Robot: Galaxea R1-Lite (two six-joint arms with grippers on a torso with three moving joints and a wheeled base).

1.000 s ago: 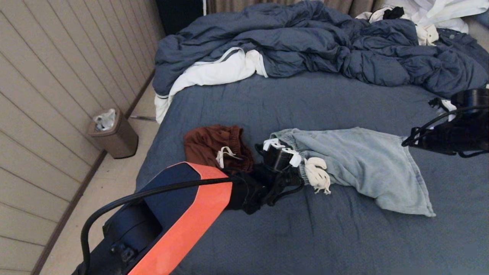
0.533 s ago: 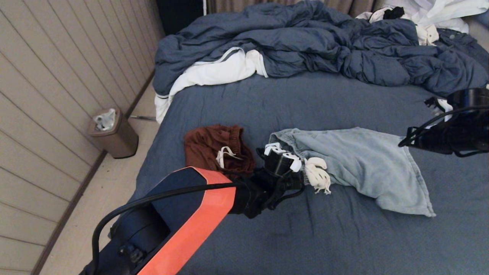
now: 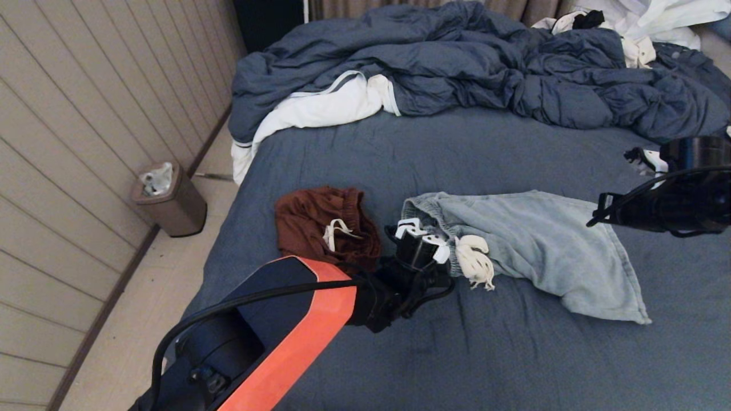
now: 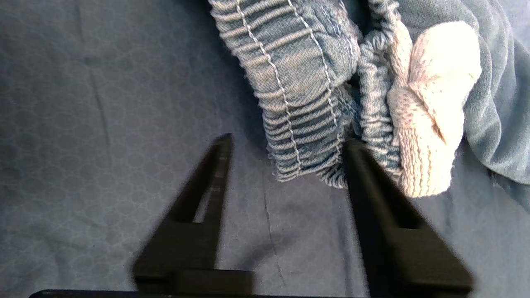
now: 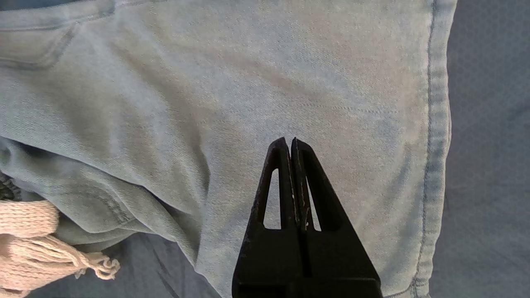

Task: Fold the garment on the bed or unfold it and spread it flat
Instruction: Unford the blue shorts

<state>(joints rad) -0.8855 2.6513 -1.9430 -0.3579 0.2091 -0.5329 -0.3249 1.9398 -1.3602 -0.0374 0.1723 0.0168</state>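
My left gripper (image 4: pixel 285 153) sits low at the elastic waistband (image 4: pixel 298 103) of the light blue denim shorts (image 3: pixel 531 245), centre of the head view. Jaws parted at a middling width, holding nothing. One fingertip (image 4: pixel 352 149) lies against the edge of the gathered waistband; the other stands over bare sheet, with the waistband's corner between them.

Just beside that fingertip: the knotted cream drawstring (image 4: pixel 430 111), bunched in a thick lump on the waistband.

My right gripper (image 5: pixel 293 145) hangs at the right edge of the head view, above the leg end of the same shorts. Jaws pressed together, empty, clear of the cloth. The hem seam (image 5: pixel 434 136) runs down the right of the right wrist view.

The shorts lie lengthwise across the middle of the bed (image 3: pixel 400 154), on the slate-blue sheet, partly rumpled near the waist. A second garment, rust-brown shorts (image 3: pixel 320 220), lies crumpled left of centre, close to my left arm but apart from the denim pair. Blue duvet (image 3: pixel 457 63) heaped across the upper frame. Small bin (image 3: pixel 171 200) on the floor at left.

Risks, as I judge them:
- Closing here may catch only the outer edge of the waistband, and the elastic could slip free on lift.
- The jaws may pinch the sheet along with the denim, dragging bedding.
- The drawstring knot could snag the fingertip or be gripped instead of the cloth.
- My right gripper, shut, cannot take the hem until it opens; a one-sided pull would skew the shorts.
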